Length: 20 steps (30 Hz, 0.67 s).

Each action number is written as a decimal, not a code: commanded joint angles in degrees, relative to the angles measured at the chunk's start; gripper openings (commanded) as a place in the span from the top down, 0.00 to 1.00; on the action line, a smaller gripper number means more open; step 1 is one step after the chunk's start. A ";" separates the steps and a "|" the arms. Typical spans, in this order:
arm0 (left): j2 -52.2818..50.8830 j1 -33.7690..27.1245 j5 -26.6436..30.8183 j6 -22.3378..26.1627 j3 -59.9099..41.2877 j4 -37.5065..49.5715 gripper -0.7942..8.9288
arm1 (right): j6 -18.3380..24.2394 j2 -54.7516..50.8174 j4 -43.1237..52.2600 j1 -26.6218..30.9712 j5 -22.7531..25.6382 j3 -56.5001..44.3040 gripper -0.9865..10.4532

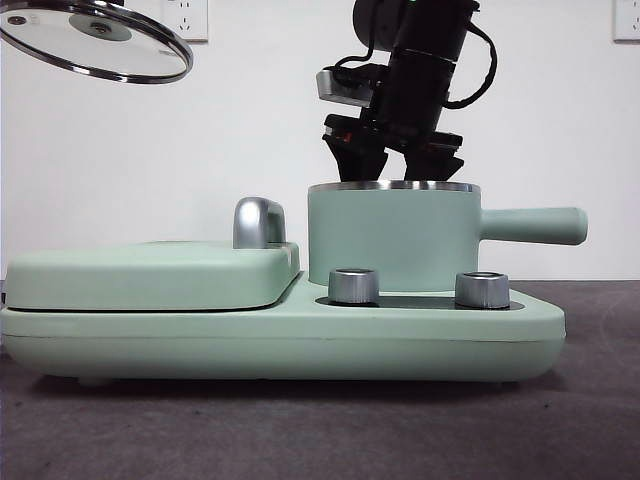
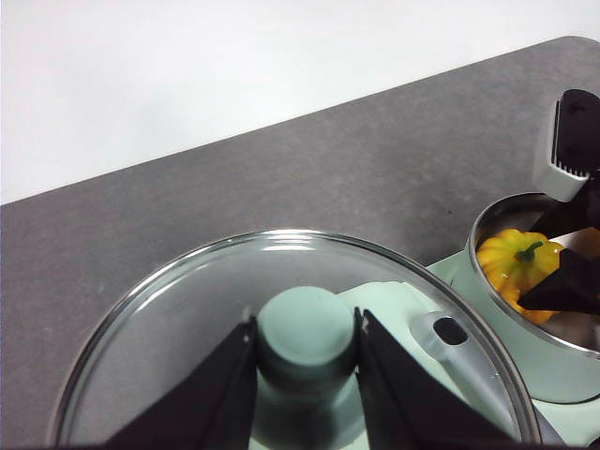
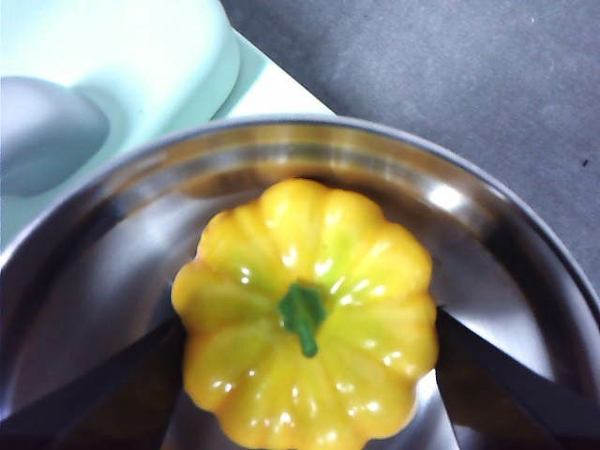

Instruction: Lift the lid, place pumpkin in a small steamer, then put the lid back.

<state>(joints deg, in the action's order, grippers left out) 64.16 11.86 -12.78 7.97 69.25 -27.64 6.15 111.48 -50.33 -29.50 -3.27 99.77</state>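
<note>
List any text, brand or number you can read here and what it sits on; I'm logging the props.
None can be read. The small steamer, the lid, the pumpkin, the appliance base and its two silver knobs show no legible text. The wall outlets carry no readable marking.

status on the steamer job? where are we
Done: the lid is off, held up and to one side by the left gripper, shut on its knob. In hand: the pumpkin is inside the small steamer, with the right gripper at the pot mouth, jaws either side of it. Left: withdraw the right gripper, then set the lid back.
</note>
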 commanded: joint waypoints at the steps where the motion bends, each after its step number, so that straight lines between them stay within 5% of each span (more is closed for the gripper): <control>1: 0.15 0.04 -0.22 0.59 0.90 1.64 0.90 | 0.33 2.19 0.76 -0.68 -0.37 1.57 0.66; 8: 0.15 0.04 -0.22 0.57 0.90 1.57 0.90 | 0.33 4.07 0.59 -1.20 -0.37 1.57 0.65; 12: 0.15 0.04 -0.22 0.57 0.90 1.55 0.90 | 0.31 4.00 0.55 -1.51 -0.37 1.60 0.51; 20: 0.15 0.04 -0.22 0.98 0.92 1.81 0.90 | -1.01 -3.74 -3.41 -1.51 0.44 2.03 0.57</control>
<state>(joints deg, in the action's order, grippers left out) 64.16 11.86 -12.78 8.16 69.25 -27.64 5.82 107.59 -53.93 -30.63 -2.98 99.98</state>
